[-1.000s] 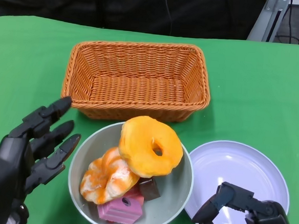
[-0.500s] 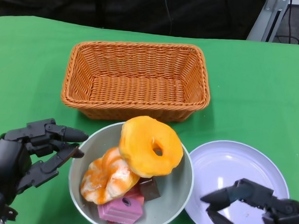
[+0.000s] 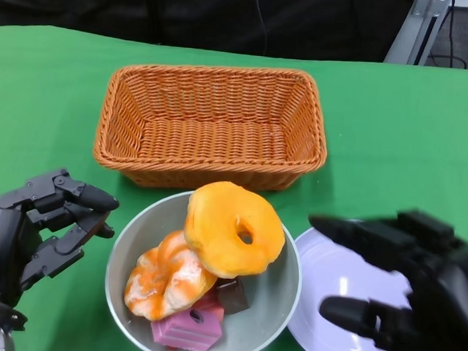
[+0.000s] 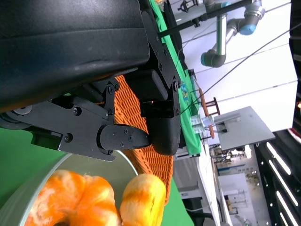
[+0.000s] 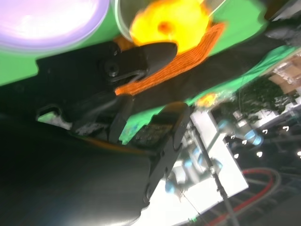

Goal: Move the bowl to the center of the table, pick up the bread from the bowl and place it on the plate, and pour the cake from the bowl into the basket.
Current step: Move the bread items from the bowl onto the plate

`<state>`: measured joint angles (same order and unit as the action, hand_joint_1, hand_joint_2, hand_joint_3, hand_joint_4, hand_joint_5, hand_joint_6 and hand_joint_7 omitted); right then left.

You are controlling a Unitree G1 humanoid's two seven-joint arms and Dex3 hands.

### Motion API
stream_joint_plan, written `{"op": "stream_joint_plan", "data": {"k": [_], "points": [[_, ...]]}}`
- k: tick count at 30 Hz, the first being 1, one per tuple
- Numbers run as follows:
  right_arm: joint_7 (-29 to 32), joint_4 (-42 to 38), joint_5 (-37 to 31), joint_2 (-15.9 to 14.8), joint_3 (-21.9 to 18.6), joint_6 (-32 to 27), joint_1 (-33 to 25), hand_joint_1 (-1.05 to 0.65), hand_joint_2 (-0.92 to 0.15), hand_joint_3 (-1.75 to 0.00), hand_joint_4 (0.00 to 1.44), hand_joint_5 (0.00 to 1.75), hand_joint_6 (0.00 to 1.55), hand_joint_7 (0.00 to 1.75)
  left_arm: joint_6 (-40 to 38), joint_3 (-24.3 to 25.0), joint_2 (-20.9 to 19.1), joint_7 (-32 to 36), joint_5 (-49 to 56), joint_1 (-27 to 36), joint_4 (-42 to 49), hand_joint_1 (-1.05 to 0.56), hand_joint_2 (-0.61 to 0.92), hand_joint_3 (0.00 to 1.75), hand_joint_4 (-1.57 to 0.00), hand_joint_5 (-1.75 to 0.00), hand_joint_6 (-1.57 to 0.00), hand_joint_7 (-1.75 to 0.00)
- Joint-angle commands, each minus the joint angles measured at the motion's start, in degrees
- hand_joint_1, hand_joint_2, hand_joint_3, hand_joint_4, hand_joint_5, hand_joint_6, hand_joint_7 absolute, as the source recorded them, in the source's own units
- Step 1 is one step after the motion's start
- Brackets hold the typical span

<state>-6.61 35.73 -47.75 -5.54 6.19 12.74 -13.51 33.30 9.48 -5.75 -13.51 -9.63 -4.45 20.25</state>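
A grey bowl (image 3: 277, 303) sits at the front middle of the green table, holding a yellow ring bread (image 3: 234, 229), an orange-white twisted pastry (image 3: 166, 279), a pink cake piece (image 3: 187, 329) and a dark chocolate piece (image 3: 232, 296). My left hand (image 3: 34, 226) hangs just left of the bowl's rim, fingers closed, empty. My right hand (image 3: 407, 280) hovers over the white plate (image 3: 344, 271), fingers apart and empty, reaching toward the bowl. The bread (image 5: 171, 23) and the plate (image 5: 47, 19) also show in the right wrist view. The left wrist view shows the bowl rim (image 4: 56, 165) beside my fingers (image 4: 122, 137).
An empty orange wicker basket (image 3: 213, 126) stands behind the bowl at mid table. Green cloth (image 3: 397, 139) covers the table. A metal stand (image 3: 421, 28) rises at the back right beyond the table edge.
My right hand has risen from the front edge and spread wide over the plate, reaching toward the bowl. My left hand drew slightly back from the bowl's rim.
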Motion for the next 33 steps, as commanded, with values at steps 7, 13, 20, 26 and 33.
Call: {"op": "stream_joint_plan", "data": {"k": [7,13,20,26,33], "points": [[-3.7,-0.6,-15.2,3.4,9.3,-10.3,6.3,-0.85,-0.92,-0.03,0.40,0.24,0.42,0.00,2.2,0.5,0.0,0.3,-0.4,-0.8,2.0,-0.13,0.92,0.34,-0.76,-1.38,-0.85,-0.99],[-5.6,-4.8,-21.5,4.8,14.0,-15.1,10.8,-0.89,-0.92,-0.04,0.38,0.17,0.35,0.00,2.4,0.3,0.2,0.5,0.1,-0.6,1.9,-0.13,0.92,0.33,-0.75,-1.38,-0.84,-1.00],[-5.6,-12.0,-27.3,4.0,18.6,-17.7,15.8,-0.94,-0.92,-0.09,0.32,0.10,0.26,0.00,4.4,0.3,0.8,0.8,0.6,-0.8,2.9,-0.12,0.92,0.33,-0.76,-1.38,-0.85,-1.00],[-5.1,-19.7,-30.2,4.1,22.3,-19.9,19.3,-0.96,-0.92,-0.10,0.29,0.08,0.23,0.00,5.7,0.0,1.5,1.8,2.1,-0.3,2.6,-0.14,0.92,0.33,-0.77,-1.40,-0.84,-1.03],[0.1,-30.3,-32.8,3.1,26.9,-21.4,22.9,-0.98,-0.92,-0.14,0.25,0.05,0.19,0.00,5.8,-0.7,2.0,1.4,1.7,0.5,1.6,-0.14,0.92,0.34,-0.76,-1.40,-0.82,-1.05]]}}
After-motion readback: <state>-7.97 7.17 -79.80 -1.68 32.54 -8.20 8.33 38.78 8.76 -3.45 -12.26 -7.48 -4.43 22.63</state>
